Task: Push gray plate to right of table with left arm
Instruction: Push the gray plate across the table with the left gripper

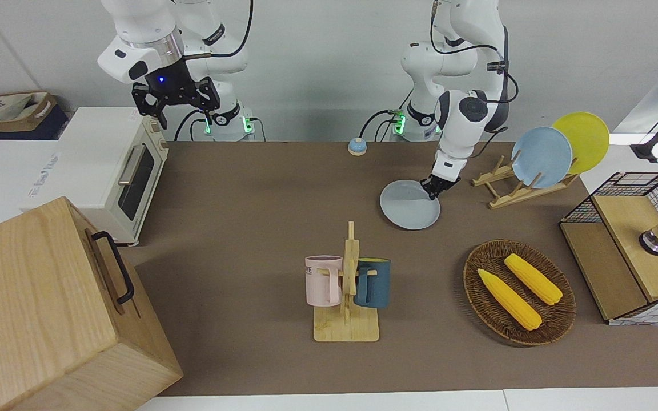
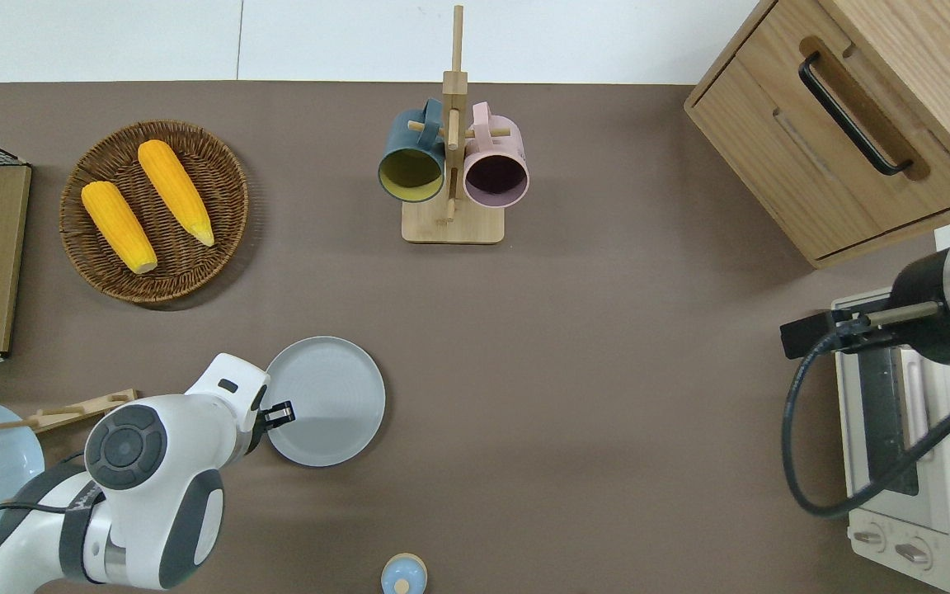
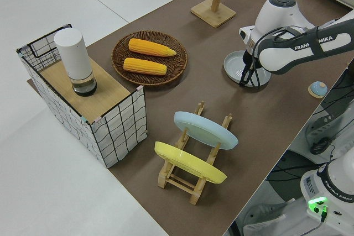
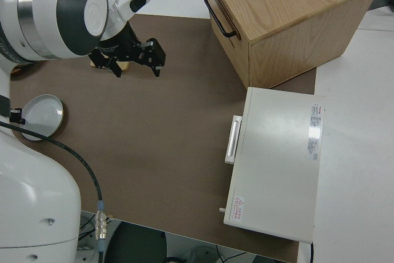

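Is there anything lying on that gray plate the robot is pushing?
No, the gray plate is bare in the overhead view; only the left gripper touches its rim.

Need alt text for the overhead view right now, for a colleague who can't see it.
The left gripper presses on the gray plate at its rim toward the left arm's end of the brown table. Farther from the robots stand a corn basket and mug rack; the right arm is parked.
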Available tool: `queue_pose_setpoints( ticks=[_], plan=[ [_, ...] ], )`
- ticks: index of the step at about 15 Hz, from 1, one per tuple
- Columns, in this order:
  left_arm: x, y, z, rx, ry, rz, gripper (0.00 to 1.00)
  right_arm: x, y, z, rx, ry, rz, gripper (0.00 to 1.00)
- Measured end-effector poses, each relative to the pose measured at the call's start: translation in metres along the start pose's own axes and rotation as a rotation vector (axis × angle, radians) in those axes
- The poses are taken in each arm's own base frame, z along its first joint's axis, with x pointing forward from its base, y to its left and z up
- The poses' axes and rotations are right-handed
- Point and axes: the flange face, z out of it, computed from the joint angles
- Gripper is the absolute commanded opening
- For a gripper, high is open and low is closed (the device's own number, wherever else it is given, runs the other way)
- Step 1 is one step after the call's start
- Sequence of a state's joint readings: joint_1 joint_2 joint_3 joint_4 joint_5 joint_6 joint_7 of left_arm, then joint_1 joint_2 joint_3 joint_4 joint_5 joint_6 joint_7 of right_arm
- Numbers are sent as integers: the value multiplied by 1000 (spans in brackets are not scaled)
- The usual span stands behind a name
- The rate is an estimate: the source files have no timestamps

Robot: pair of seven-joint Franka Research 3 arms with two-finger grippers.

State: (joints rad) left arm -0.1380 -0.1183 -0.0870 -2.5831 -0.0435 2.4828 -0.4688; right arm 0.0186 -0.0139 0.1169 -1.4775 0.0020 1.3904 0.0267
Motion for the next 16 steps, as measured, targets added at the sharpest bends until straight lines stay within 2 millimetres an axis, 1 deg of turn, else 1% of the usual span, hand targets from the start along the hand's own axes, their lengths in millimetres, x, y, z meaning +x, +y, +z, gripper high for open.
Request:
queue_pose_setpoints(
  ticks=[3,8,11,16],
  plan=[
    [-13,25,0,-3,3,-28,0,0,0,0,0,0,0,983],
    [-37,86,1,-12,3,-82,0,0,0,0,0,0,0,983],
    [-49,119,3,-18,0,-100,0,0,0,0,0,0,0,983],
    [-59,165,3,-35,0,-127,0,0,0,0,0,0,0,983]
  ],
)
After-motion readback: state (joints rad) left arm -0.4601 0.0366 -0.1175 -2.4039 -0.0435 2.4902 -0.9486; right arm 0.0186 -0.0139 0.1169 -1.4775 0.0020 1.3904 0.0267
